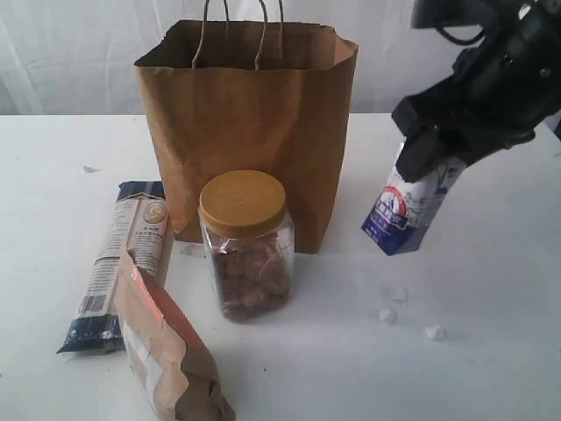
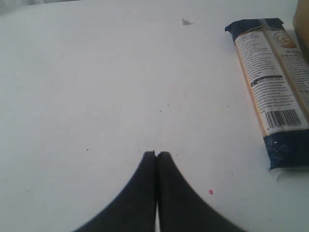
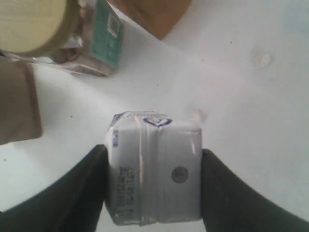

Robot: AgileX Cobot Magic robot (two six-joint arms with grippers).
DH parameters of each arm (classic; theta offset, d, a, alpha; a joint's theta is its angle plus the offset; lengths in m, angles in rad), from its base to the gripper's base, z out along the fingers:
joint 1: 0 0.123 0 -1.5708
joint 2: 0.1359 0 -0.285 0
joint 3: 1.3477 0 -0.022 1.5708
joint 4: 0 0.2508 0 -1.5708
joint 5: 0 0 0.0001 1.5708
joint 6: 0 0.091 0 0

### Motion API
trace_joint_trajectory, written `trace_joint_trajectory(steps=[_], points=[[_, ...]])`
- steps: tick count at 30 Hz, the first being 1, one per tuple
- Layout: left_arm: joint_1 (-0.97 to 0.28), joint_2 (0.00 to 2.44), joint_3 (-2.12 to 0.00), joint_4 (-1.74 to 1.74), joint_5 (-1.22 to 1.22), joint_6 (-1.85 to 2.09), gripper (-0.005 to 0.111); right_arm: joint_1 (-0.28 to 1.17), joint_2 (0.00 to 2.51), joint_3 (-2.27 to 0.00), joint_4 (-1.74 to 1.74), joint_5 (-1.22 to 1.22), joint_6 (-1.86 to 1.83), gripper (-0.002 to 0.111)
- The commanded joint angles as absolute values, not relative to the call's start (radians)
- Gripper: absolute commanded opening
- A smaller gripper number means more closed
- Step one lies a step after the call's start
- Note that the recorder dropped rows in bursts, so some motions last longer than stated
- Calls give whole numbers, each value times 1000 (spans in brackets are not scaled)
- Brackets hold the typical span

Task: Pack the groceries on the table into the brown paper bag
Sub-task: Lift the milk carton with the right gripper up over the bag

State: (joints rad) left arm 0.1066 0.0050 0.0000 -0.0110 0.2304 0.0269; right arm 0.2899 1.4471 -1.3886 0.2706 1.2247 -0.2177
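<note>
Tilted white-blue carton point(image 1: 410, 207) in pincer point(image 3: 153, 157)

Paper bag point(image 1: 250, 132) is set at back centre of table point(image 1: 491, 368). Jar point(image 1: 245, 246) is placed just before it. Pasta packet point(image 1: 123, 263) is laid flat left of jar, and pouch point(image 1: 166, 351) before the packet. Carton point(image 1: 410, 210) is held above table, right of bag, in right gripper point(image 3: 153, 154), with crumbs point(image 1: 408, 316) scattered below.

Black left gripper point(image 2: 156, 155) has its jaws pressed together, empty. Black right gripper point(image 3: 153, 157), raised and tilted, clamps a small white-blue carton point(image 1: 408, 206) between its jaws.
</note>
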Motion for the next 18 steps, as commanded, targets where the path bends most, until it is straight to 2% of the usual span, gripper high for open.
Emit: trace_joint_trajectory(steps=[1,6,12,18], points=[[103,0,0,-16,232,26,0,288,1356,-1441,333,1216,-212,26],[103,0,0,-16,232,26,0,288,1285,-1495,432,972,-212,26],[103,0,0,-16,232,26,0,290,1259,-1499,794,524,-232,26],[103,0,0,-16,232,26,0,290,1294,-1499,895,304,-267,26]])
